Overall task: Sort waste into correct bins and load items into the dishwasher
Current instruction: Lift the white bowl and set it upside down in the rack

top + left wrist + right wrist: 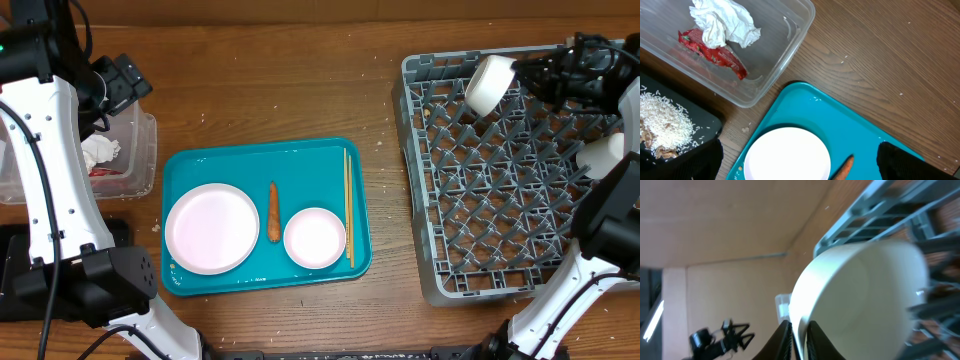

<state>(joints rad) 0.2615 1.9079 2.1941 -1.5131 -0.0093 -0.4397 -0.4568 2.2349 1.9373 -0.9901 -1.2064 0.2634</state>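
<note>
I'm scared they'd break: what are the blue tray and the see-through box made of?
The teal tray looks like glossy plastic: light glints on its smooth rim. The clear tub seems thin plastic too: see-through, with rounded moulded corners.

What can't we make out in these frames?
- Right wrist: cup blurred; seating on rack unclear.
- Overhead: white shape by right arm; dish or arm part, unclear.
- Left wrist: carrot cut off by bottom edge.
- Overhead: tub partly under left arm.
</note>
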